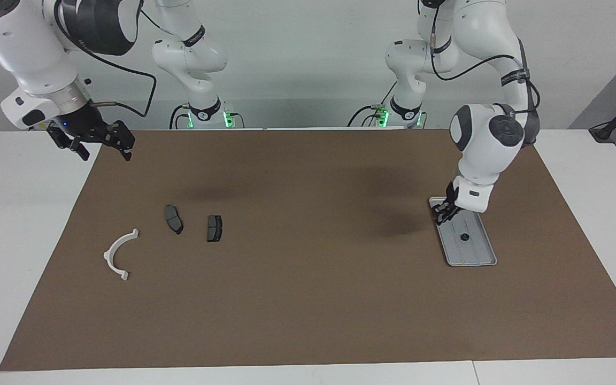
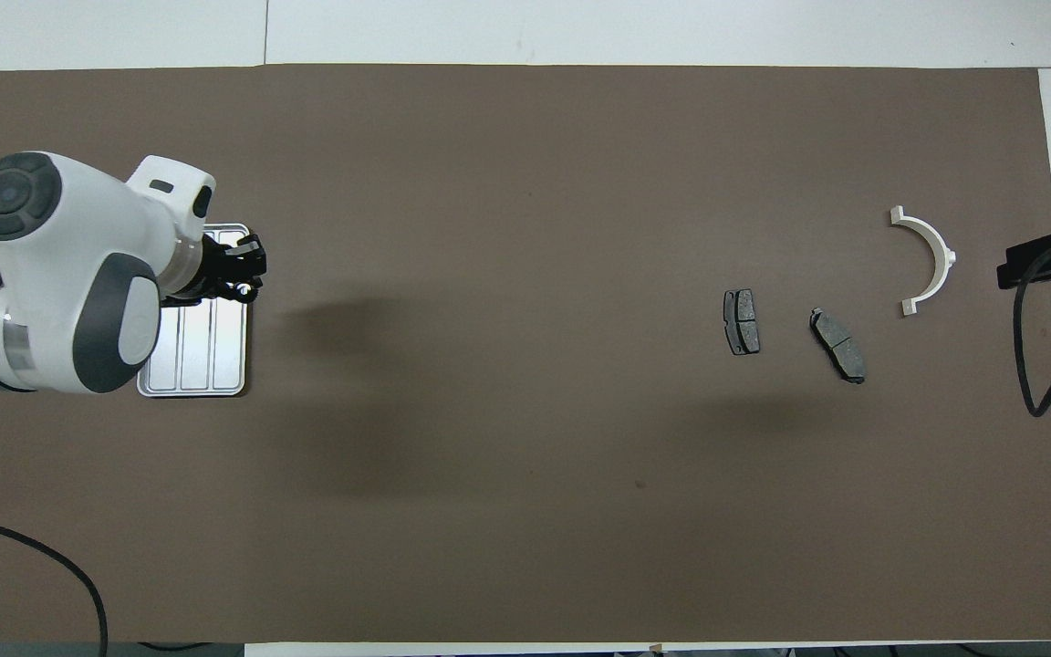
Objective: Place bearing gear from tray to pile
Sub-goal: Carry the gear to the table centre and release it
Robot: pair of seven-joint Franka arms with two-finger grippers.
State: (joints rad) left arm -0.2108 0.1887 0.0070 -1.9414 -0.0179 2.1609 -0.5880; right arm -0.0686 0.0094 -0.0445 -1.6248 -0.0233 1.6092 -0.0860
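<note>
At the right arm's end of the table, you have the right gripper [image 1: 106,155] hanging in the air over the edge of the brown mat [image 1: 308,299], its fingers spread wide and holding nothing; that arm waits.

Below it on the mat lies the pile. The white bracket [image 1: 117,255] is the piece farthest from the robots. The two dark pads [image 1: 174,218] [image 1: 214,228] lie side by side a little nearer to them, apart from each other and from the bracket.

Across a wide bare stretch of mat, toward the left arm's end, your left gripper [image 1: 440,217] points down over the long side of the tray [image 1: 476,251] that is nearer the pile. Its fingers are drawn close together. You cannot tell whether a small part sits between them.

One gear [image 1: 463,237], small and dark, lies on the tray's ridged floor, about midway along it and clear of the gripper. From overhead the left arm hides that spot.
</note>
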